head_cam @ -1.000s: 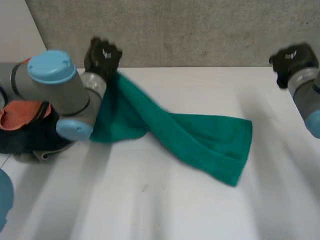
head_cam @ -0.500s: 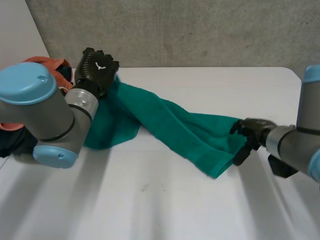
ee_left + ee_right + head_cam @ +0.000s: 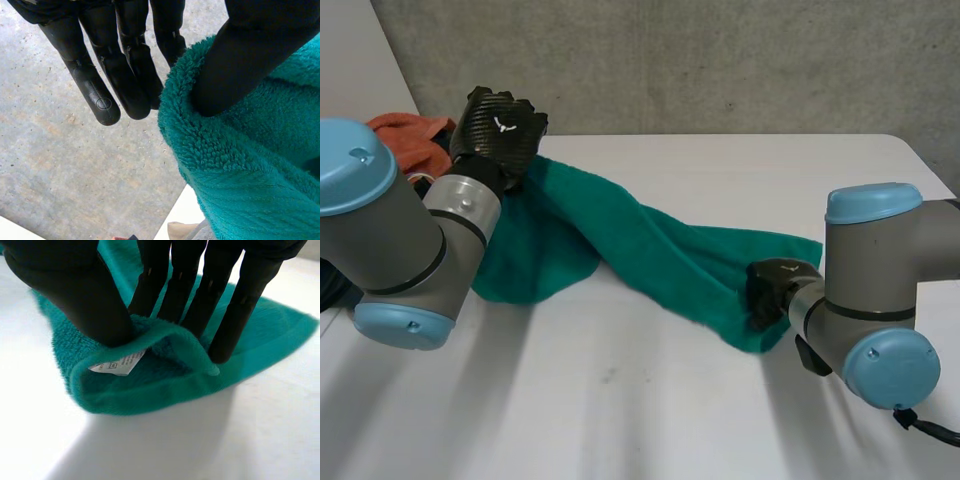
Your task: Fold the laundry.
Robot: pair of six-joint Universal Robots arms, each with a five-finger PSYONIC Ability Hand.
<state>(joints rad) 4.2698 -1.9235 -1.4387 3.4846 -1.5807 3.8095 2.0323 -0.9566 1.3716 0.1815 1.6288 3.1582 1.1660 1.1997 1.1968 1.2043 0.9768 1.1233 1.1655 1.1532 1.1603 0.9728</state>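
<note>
A green towel lies stretched in a loose band across the white table. My left hand holds its far left end raised off the table. In the left wrist view that end of the towel is pinched under the thumb, beside the straight fingers. My right hand is down at the towel's near right corner. In the right wrist view its thumb and fingers pinch a fold of the towel's edge, with a white label just below.
A pile of orange and dark clothes lies at the table's far left, behind my left arm. A grey wall runs along the table's back edge.
My right hand has come down from the far right, reached the towel's right corner and closed on it. My left hand has shifted slightly left with its end of the towel.
</note>
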